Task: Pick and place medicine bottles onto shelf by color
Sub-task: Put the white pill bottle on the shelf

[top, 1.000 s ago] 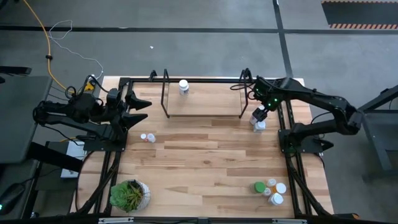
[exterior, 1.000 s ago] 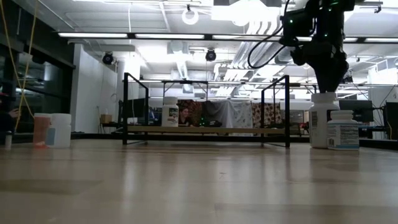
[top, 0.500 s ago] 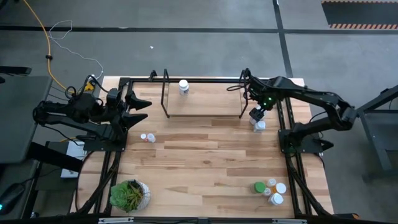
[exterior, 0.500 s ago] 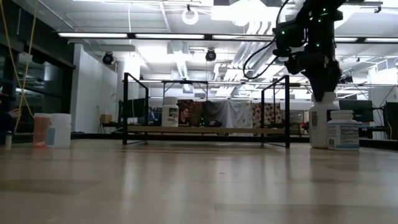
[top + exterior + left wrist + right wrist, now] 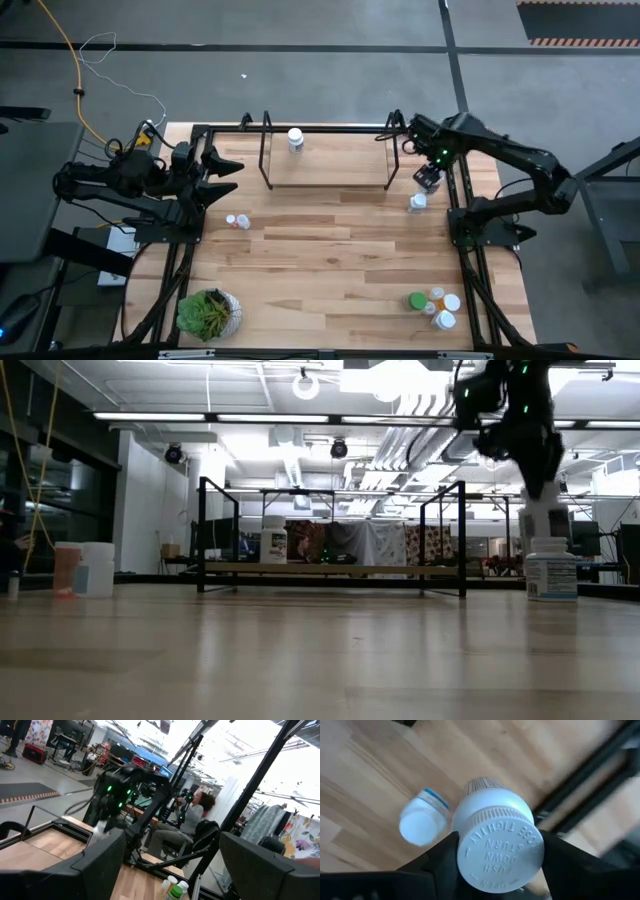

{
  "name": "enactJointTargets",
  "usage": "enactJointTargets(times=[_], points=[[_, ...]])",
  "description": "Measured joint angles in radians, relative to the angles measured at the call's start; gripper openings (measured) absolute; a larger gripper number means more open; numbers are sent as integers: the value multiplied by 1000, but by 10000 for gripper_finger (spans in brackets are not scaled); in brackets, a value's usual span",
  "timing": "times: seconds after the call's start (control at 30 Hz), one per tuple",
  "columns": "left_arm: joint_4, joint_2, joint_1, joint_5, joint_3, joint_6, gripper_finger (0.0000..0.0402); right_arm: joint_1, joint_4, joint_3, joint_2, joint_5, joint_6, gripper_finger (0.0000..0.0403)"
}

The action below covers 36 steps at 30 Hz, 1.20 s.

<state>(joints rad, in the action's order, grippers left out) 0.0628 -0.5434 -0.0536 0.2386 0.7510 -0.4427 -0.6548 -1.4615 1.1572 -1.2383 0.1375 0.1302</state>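
While clamped cap-up in right tool [image 5: 428,178], hung white medicine bottle [image 5: 495,840] upright just off shelf's [image 5: 330,170] right end; likely needed carrying leftward over shelf board. Left tool [image 5: 222,178] spread, beyond shelf's left end.

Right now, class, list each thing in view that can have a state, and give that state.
Right gripper: shut on a white bottle, lifted off the table.
Left gripper: open, holding nothing, at the table's left edge.
Second white bottle: upright on the table.
Bottle on the shelf: upright.
Shelf: holds one bottle.
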Motion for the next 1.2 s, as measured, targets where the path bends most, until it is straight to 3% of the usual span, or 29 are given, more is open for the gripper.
enactJointTargets(times=[0.17, 0.33, 0.47, 0.6, 0.73, 0.97, 1.2], points=[[0, 0, 0, 2, 0, 0, 314, 0, -59, 264, 15, 115, -1, 211], [0, 0, 0, 4, 0, 0, 314, 0, -40, 532, -53, 169, -8, 211], [0, 0, 0, 4, 0, 0, 314, 19, 19, 703, -162, 171, -39, 211], [0, 0, 0, 0, 0, 0, 314, 57, 52, 830, -317, 90, -99, 211], [0, 0, 0, 0, 0, 0, 314, 89, 42, 899, -473, 28, -184, 211], [0, 0, 0, 0, 0, 0, 314, 85, -30, 930, -696, 45, -251, 211], [0, 0, 0, -18, 0, 0, 314, 57, -48, 929, -805, 47, -280, 211]])
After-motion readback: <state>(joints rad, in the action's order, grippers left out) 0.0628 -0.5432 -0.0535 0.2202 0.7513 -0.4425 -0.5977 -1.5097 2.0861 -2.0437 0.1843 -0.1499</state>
